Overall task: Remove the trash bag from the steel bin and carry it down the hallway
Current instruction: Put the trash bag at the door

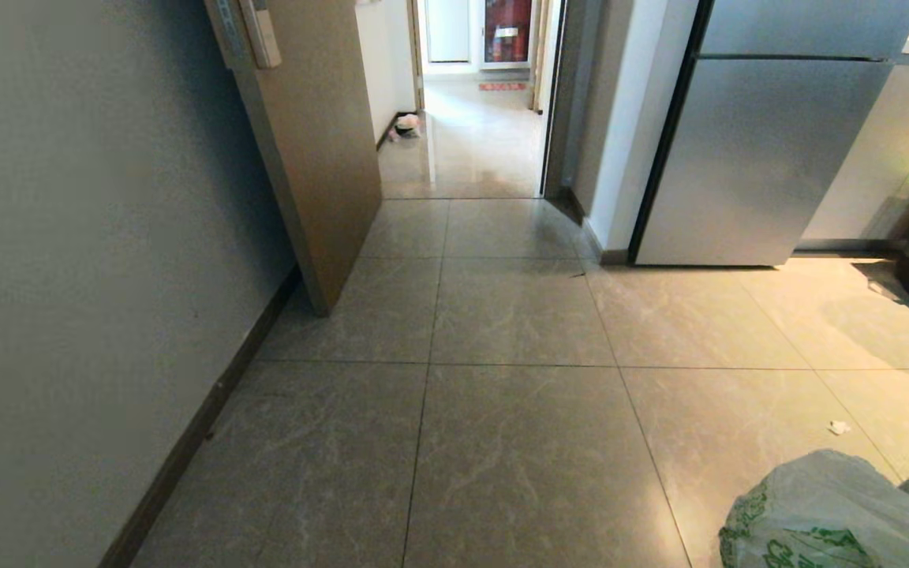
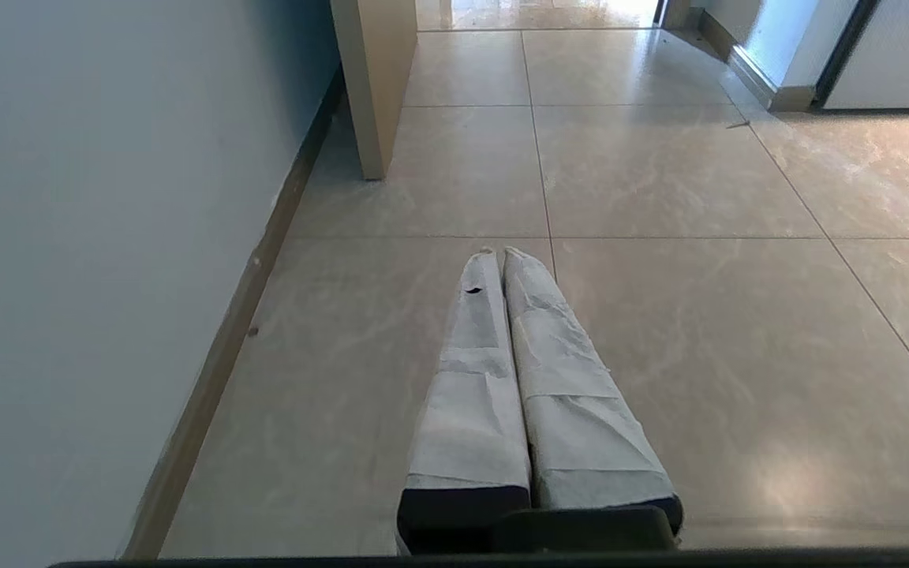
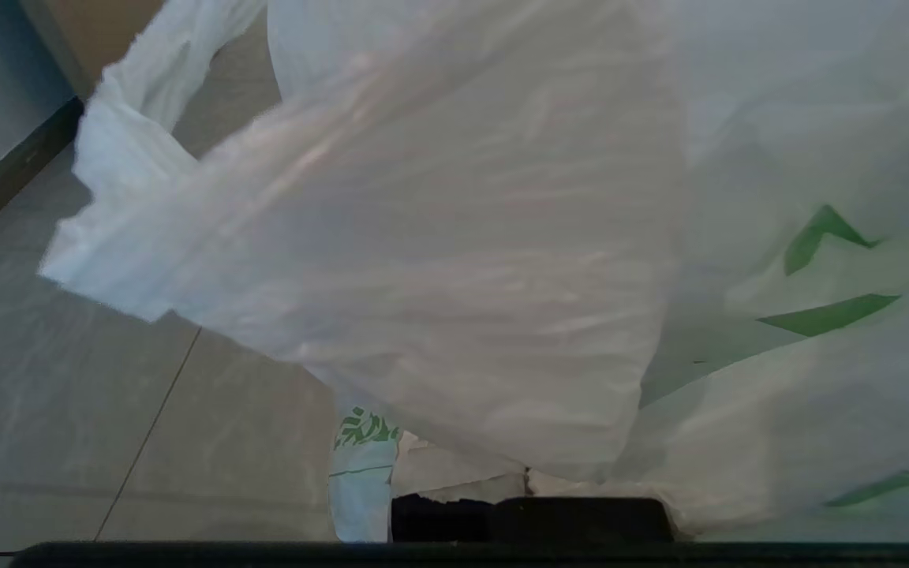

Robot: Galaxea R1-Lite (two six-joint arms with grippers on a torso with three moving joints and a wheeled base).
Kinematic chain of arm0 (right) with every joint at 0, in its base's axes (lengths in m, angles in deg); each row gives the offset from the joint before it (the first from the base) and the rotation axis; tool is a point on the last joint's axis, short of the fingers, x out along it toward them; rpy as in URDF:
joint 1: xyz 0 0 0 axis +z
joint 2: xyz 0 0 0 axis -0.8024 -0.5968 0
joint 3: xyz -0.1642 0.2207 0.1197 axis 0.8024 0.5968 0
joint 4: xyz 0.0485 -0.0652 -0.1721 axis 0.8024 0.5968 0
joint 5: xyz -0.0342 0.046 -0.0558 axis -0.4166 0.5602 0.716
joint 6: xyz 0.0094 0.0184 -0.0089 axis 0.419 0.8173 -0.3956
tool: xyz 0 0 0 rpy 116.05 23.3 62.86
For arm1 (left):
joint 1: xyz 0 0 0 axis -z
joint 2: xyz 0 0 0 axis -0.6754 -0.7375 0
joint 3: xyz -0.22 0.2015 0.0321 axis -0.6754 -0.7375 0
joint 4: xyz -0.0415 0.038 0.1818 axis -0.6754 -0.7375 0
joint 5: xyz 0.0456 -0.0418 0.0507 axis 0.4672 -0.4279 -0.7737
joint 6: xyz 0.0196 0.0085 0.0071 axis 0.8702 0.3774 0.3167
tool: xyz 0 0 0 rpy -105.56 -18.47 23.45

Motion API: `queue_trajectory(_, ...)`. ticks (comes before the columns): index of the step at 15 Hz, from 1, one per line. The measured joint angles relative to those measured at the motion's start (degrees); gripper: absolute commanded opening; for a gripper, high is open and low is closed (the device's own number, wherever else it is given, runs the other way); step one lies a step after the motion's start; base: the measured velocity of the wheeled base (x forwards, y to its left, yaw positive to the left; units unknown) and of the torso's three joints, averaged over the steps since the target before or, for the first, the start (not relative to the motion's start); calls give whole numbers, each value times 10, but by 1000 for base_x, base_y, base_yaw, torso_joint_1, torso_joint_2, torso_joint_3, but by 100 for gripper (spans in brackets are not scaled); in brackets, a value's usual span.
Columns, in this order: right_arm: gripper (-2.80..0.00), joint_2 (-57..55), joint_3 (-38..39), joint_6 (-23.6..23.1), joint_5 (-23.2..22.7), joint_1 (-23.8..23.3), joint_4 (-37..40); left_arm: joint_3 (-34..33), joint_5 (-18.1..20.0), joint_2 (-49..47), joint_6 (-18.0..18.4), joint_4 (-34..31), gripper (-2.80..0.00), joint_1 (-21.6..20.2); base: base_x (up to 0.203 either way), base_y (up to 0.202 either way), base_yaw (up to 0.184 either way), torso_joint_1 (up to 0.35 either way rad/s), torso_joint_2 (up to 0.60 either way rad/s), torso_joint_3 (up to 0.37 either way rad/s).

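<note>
While the head view looks across glossy floor tiles toward an open doorway, the hallway (image 1: 466,134) runs on beyond it, with a wooden door (image 1: 308,142) standing ajar on the left and a steel-faced fridge (image 1: 770,150) on the right; the trash bag (image 1: 825,513) shows at the lower right corner, white with green print, on the robot's right side. No steel bin appears anywhere, so I judge the removal done and the carrying step in hand; the next move calls for driving the base forward through the doorway while keeping the bag clear of the door edge. From the left wrist view, the left gripper (image 2: 499,252) points out over bare tiles beside the wall, its two wrapped fingers pressed together on nothing, parked. From the right wrist view, the bag's crinkled plastic fills nearly everything, draped over and in front of the right gripper (image 3: 529,473), whose fingers are buried beneath it; they read as clamped tight, and the bag bunches right at their base, apparently pinched there.
</note>
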Motion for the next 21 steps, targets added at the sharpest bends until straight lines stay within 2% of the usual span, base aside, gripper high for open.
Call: queue_trajectory(21, -280, 0, 0, 0, 0, 0, 0, 0, 0, 0, 0, 0, -280, 0, 191, 0, 1, 2, 2, 2)
